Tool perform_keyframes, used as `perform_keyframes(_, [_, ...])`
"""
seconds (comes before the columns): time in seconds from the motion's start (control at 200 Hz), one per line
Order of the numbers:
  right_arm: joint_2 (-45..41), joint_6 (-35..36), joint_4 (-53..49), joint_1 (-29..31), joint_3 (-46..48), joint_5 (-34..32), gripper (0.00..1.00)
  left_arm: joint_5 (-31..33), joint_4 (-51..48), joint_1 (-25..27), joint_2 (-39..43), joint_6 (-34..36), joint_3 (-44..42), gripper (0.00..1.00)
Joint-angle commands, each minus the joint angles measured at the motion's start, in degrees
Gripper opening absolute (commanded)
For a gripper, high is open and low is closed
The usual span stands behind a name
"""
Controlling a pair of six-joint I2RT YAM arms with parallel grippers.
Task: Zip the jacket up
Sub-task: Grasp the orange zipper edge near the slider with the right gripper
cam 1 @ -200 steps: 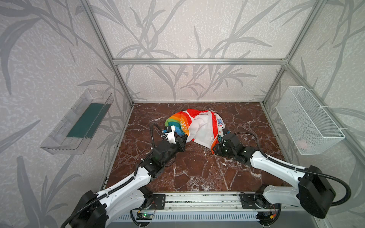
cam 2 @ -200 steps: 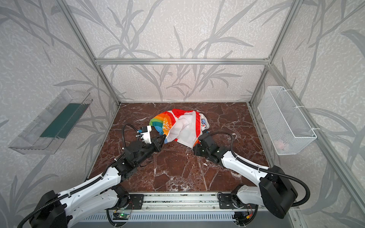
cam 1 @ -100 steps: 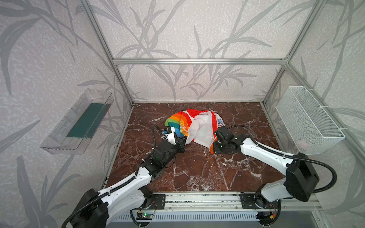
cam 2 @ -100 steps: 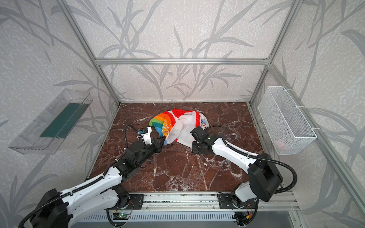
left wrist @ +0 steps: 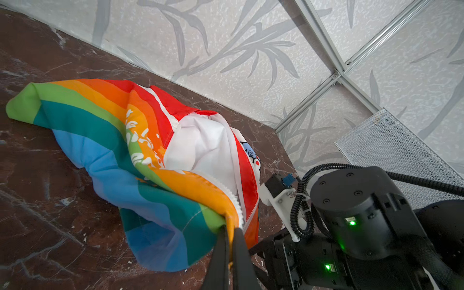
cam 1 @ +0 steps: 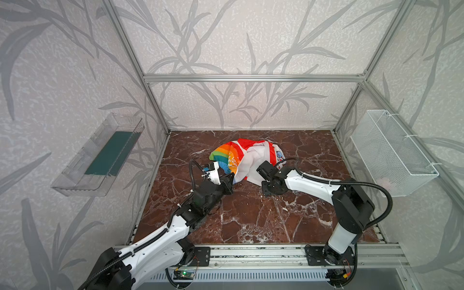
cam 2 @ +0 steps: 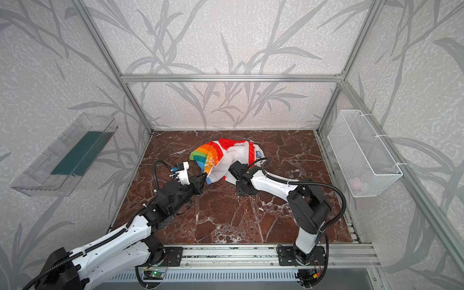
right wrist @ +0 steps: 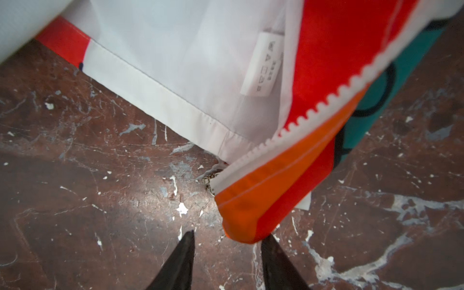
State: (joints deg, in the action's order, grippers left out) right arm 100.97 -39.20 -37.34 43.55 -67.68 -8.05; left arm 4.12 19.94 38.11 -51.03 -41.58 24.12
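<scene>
Left gripper [left wrist: 229,227] pinching jacket [left wrist: 105,130] hem, right gripper [right wrist: 227,241] open, zipper pull [right wrist: 210,182] half hidden under orange corner

There is one jacket [cam 1: 233,160]. It lies on one tabletop [cam 1: 251,216]. There are two robot arms: one left arm [cam 1: 160,238] and one right arm [cam 1: 308,182]. There are two end effectors too: the left end effector [left wrist: 230,227] and the right end effector [right wrist: 229,234]. The walls hold one clear tray [cam 1: 100,160] and one wire basket [cam 1: 391,150]. One white label [right wrist: 261,65] shows inside the jacket.
</scene>
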Motion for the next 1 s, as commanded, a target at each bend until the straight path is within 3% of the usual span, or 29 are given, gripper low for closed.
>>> perform_keyframes(0.0, [2.5, -0.5, 0.0, -1.0, -1.9, -1.2, 0.41, 1.3, -0.7, 0.1, 0.5, 0.4, -0.5, 0.00])
perform_keyframes(0.245, [5.1, -0.3, 4.1, -1.9, -1.0, 0.1, 0.32, 1.9, -0.6, 0.1, 0.2, 0.2, -0.6, 0.00])
perform_keyframes(0.325, [5.0, -0.4, 5.1, -2.5, -1.1, 2.4, 0.35, 2.0, -0.6, 0.1, 0.1, 0.3, -0.5, 0.00])
perform_keyframes(0.42, [4.0, -1.5, 1.8, -2.5, -2.4, 2.1, 0.50, 2.3, -0.9, 0.1, 0.1, 0.3, -0.5, 0.00])
perform_keyframes(0.59, [0.9, -1.8, -5.1, 0.9, -3.4, -3.2, 0.50, 3.0, -0.9, 0.1, 0.4, 0.2, -0.8, 0.00])
perform_keyframes(0.995, [6.1, -1.8, 2.1, -1.9, -5.2, 1.6, 0.42, 3.0, -1.8, 0.1, 1.5, 0.3, -0.6, 0.00])
